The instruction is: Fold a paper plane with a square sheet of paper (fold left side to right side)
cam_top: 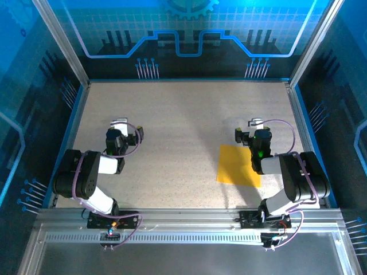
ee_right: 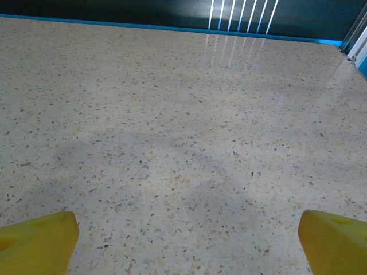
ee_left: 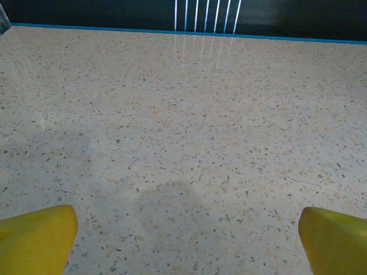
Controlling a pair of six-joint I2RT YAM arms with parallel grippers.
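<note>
The square sheet of paper point(cam_top: 237, 165) is yellow-orange and lies flat on the table at the near right, its right part under my right arm. My right gripper point(cam_top: 250, 127) sits just beyond the sheet's far right corner, open and empty. In the right wrist view its yellow fingertips point(ee_right: 40, 243) stand far apart over bare table. My left gripper point(cam_top: 125, 127) rests far to the left of the sheet, open too, with its yellow fingertips point(ee_left: 37, 238) wide apart and nothing between them. No paper plane is in view.
The speckled beige table point(cam_top: 183, 114) is ringed by a blue-edged metal frame with dark walls. White lines are printed on the back wall. Both arm bases sit on the rail point(cam_top: 183, 220) at the near edge.
</note>
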